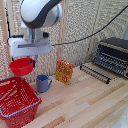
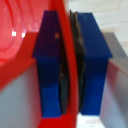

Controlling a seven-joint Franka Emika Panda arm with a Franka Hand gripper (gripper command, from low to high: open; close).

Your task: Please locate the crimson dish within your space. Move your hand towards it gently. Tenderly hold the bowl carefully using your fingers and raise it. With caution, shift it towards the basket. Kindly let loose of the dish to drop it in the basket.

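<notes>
One basket, low at exterior view's left, on wooden table. One red bowl held in air above basket, mouth tilted up, rim roughly level (round, no long axis). One gripper clenched on bowl rim. Then one blue mug, one snack box, one toaster oven. Wrist view alone shows blue fingers pinching red wall between them.
</notes>
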